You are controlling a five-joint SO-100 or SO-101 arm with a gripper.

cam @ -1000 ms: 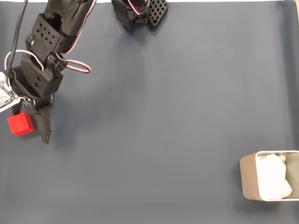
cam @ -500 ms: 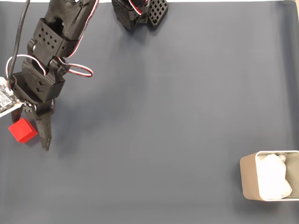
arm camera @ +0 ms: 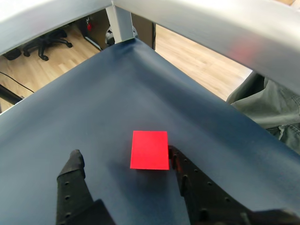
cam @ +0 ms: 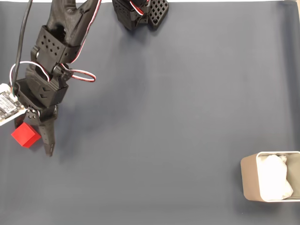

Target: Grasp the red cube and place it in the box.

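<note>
Arm reaches down the left side of the dark mat (cam: 164, 117) in the fixed view, gripper (cam: 35, 140) pointing toward the bottom edge. Red cube (cam: 25, 135) sits on the mat at far left, turned cornerwise; no long axis. Wrist view: jaws spread wide, cube (arm camera: 149, 150) between them, touching the right finger (arm camera: 187, 176), clear of the left. Not gripped. Box (cam: 269, 183) far off at bottom right.

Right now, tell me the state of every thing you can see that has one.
red cube: resting on the dark mat, between the open fingers, right finger touching it, not lifted.
gripper: open, lowered around the cube.
box: upright, open-topped, white padding inside, no cube in it.
</note>
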